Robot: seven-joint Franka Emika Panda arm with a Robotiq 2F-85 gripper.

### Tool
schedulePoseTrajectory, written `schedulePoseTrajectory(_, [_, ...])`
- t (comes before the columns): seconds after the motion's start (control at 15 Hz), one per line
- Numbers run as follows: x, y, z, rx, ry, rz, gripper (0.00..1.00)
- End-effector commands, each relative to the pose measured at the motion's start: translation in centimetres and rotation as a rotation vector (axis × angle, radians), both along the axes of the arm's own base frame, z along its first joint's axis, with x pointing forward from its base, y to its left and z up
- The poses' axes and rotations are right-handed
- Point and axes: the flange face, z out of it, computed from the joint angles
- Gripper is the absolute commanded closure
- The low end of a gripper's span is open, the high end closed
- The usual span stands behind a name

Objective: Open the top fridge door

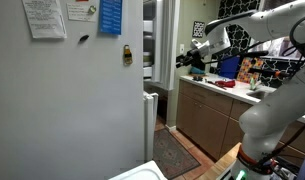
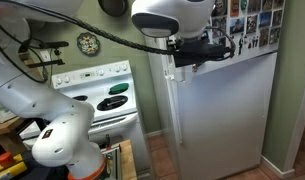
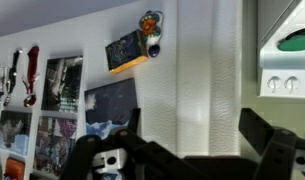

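The hand (image 3: pixel 187 152) is seen in the wrist view with its two dark fingers (image 3: pixel 100 158) spread wide apart and nothing held between them, so it is open. In an exterior view the hand (image 2: pixel 180 52) is held level at the upper left corner of the fridge (image 2: pixel 222 120), at the height of the top fridge door (image 2: pixel 254 45). Whether the door is touched cannot be told. The top fridge door is open. Its front is covered with small photos (image 2: pixel 247 22), which also appear at the left of the wrist view, photos (image 3: pixel 60 85), below a dark card (image 3: pixel 124 50) and a round magnet (image 3: pixel 150 20).

The white arm (image 2: pixel 172 14) is stretched across the top of that exterior view, its base segments filling the lower left. Just beside the fridge a white stove (image 2: pixel 97 85) is placed, with a green pan (image 2: pixel 113 102) on its top. A round plate (image 2: pixel 88 43) is hung on the wall above it.

In an exterior view the hand (image 1: pixel 192 56) is seen far back, over a kitchen worktop (image 1: pixel 224 90). The foreground is taken up by a pale panel (image 1: pixel 62 110) on which papers (image 1: pixel 44 18) are fixed.
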Motion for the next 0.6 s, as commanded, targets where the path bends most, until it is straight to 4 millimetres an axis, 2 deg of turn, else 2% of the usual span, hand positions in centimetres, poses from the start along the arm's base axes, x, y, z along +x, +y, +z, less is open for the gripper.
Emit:
schedulePoseTrajectory(0.0, [0.0, -1.0, 0.5, -0.051, -0.047, -0.068, 0.00])
schedulePoseTrajectory(0.53, [1.4, -1.0, 0.0, -0.062, -0.078, -0.162, 0.00])
